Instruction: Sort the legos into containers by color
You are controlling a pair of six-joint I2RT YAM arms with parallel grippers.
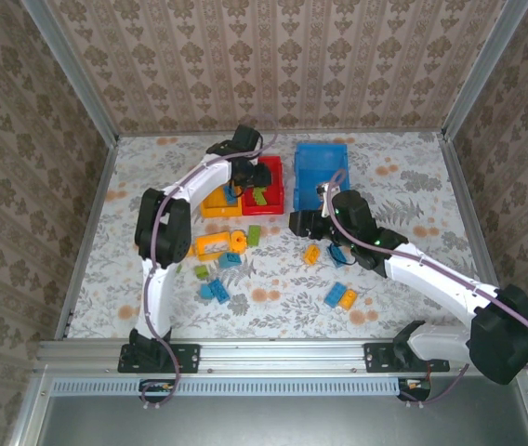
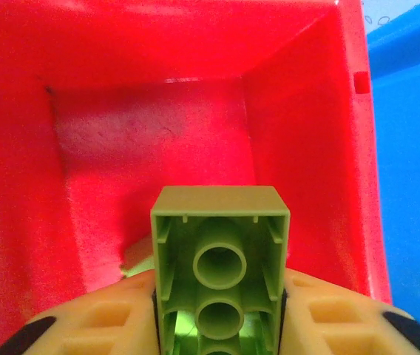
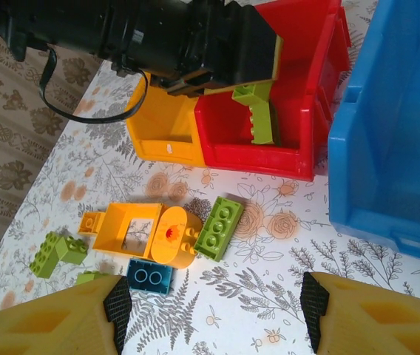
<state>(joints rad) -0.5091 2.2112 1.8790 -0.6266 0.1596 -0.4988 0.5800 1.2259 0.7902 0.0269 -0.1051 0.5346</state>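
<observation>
My left gripper point(image 2: 219, 319) is shut on a lime green lego point(image 2: 219, 244) and hangs over the open red bin point(image 2: 121, 133); a second green piece point(image 2: 132, 262) lies on the bin's floor. In the top view the left gripper point(image 1: 250, 177) is over the red bin point(image 1: 273, 177), between the yellow-orange bin point(image 1: 217, 204) and the blue bin point(image 1: 320, 167). My right gripper point(image 3: 216, 307) is open above bare table, with a green lego point(image 3: 219, 227), an orange window piece point(image 3: 147, 233) and a teal brick point(image 3: 149, 277) just beyond its fingertips.
Loose legos lie in front of the bins: orange point(image 1: 216, 243), green point(image 1: 254, 234), teal point(image 1: 213, 291), an orange one point(image 1: 311, 253) and a blue-and-orange pair point(image 1: 341, 297) near the right arm. Metal rails and patterned walls enclose the table.
</observation>
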